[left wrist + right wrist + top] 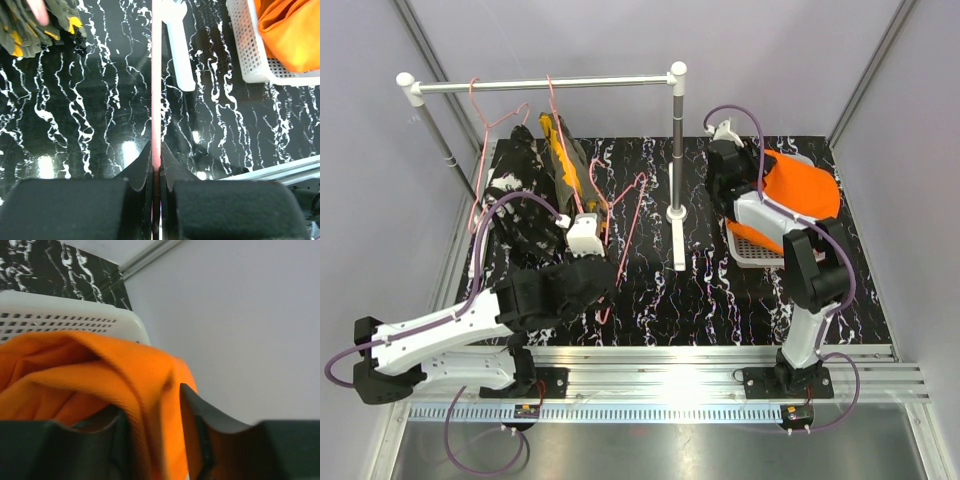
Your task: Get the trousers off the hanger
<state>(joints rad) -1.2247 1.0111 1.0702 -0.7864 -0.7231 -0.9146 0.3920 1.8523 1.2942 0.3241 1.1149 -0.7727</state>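
orange trousers (800, 190) in basket (748, 252), my right gripper (152, 400) around them, grip unclear; left gripper (156, 150) clamps bare hanger (156, 75); camouflage pair (563, 155), black pair (515, 175) still hung.

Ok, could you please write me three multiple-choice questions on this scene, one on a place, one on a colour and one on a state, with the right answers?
1. Where are the orange trousers?
A. hanging on the rail
B. in the white basket
C. draped over the left arm

2. What colour is the hanger between the fingers of the left gripper?
A. pink
B. blue
C. white

3. How is the left gripper?
A. wide open
B. shut on the hanger
C. shut on camouflage cloth

Answers:
1. B, as the orange cloth lies inside the perforated basket.
2. A, as the wire looks pink in the left wrist view.
3. B, as both fingers press on the wire with no gap.
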